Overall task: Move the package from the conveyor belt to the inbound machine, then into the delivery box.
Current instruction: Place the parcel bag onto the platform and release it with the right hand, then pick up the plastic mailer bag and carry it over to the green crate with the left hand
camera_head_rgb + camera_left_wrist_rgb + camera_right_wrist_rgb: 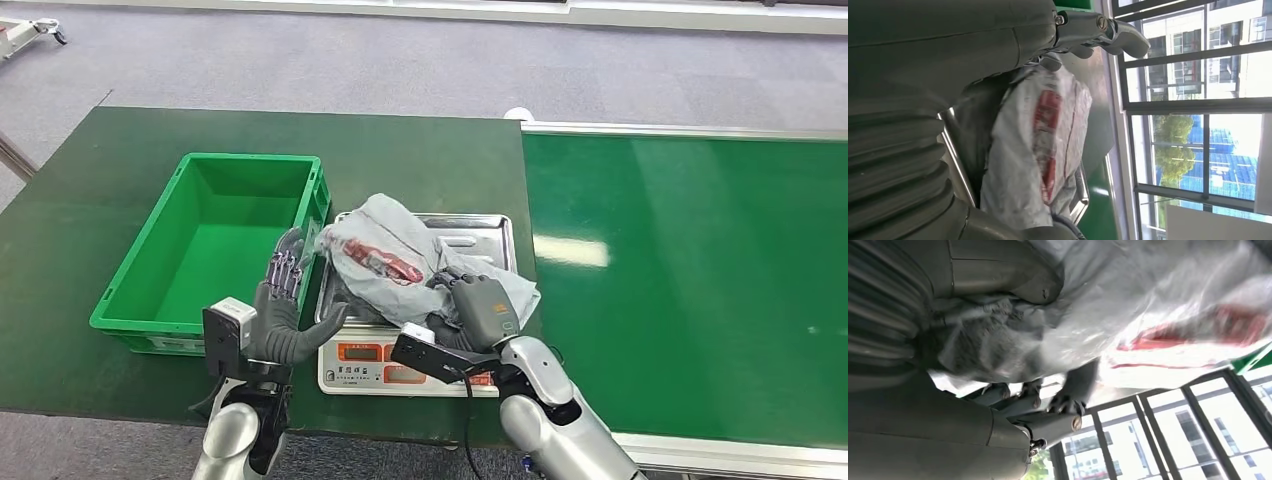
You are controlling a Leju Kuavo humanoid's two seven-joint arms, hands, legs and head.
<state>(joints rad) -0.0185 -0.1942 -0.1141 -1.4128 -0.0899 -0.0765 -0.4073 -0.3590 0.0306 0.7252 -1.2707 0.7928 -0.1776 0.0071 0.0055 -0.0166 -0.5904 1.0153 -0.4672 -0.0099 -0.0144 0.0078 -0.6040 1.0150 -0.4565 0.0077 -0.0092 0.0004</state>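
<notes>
The package (375, 255) is a crumpled grey plastic bag with red print. It lies on the steel tray (480, 232) of the inbound machine, a weighing scale (365, 372) with orange displays. My right hand (480, 305) is open at the package's near right end, fingers against the plastic; in the right wrist view the bag (1158, 305) bunches between the thumb and the dark fingers (1068, 400). My left hand (280, 300) stands upright and open, fingers spread, palm toward the package's left side, between the scale and the delivery box. The left wrist view shows the package (1043, 145) close ahead of the hand (973, 45).
The delivery box, a green plastic crate (250, 160), stands empty left of the scale on the dark green table (120, 170). The green conveyor belt (690, 270) runs along the right with a metal frame. Grey carpet lies beyond.
</notes>
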